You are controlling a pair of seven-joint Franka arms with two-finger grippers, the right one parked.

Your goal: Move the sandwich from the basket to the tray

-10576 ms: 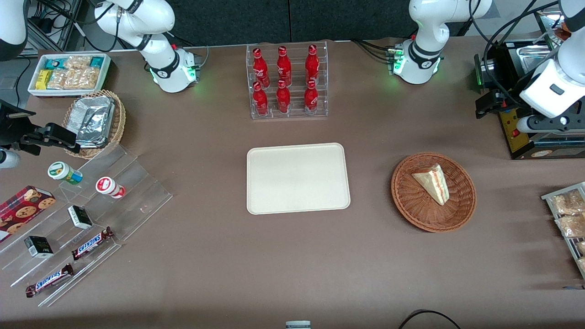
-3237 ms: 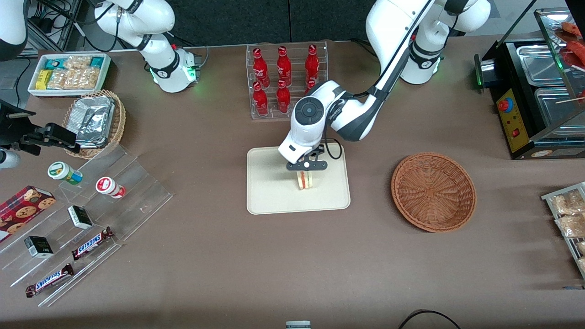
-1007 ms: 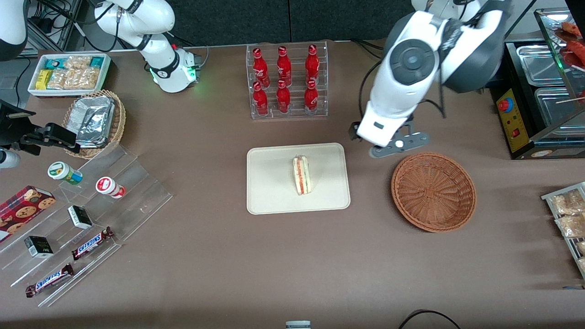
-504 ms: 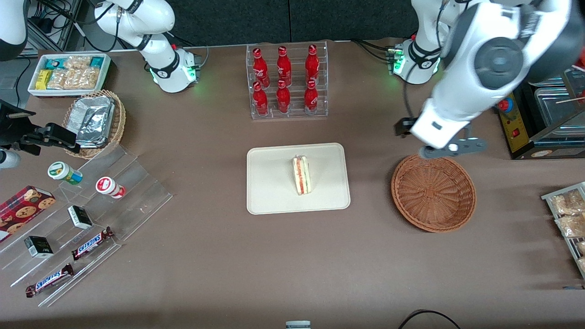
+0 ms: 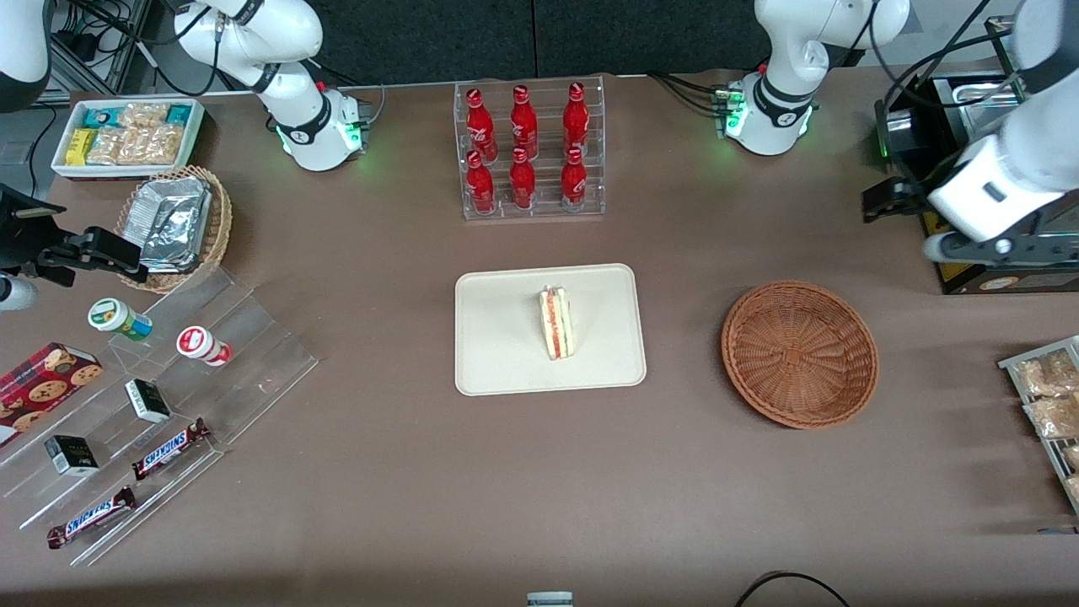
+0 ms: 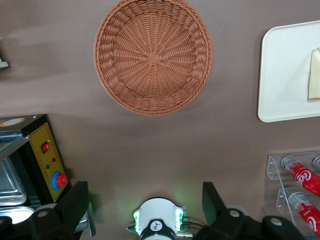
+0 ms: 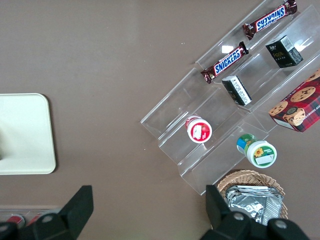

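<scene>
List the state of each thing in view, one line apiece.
sandwich: on the tray, standing on edge, filling layers facing up.
tray: flat on the table, holding only the sandwich.
basket: upright, nothing in it.
claw: open, holding nothing, raised at the working arm's end of the table.
bottle rack: upright, six red bottles standing in it.

You have a clear rack of red bottles [image 5: 524,152], a tan basket of foil packs [image 5: 175,226], a white bin of snacks [image 5: 126,135], a stepped acrylic display [image 5: 160,405] holding two Snickers bars [image 5: 169,447], and a cookie box [image 5: 44,389].
</scene>
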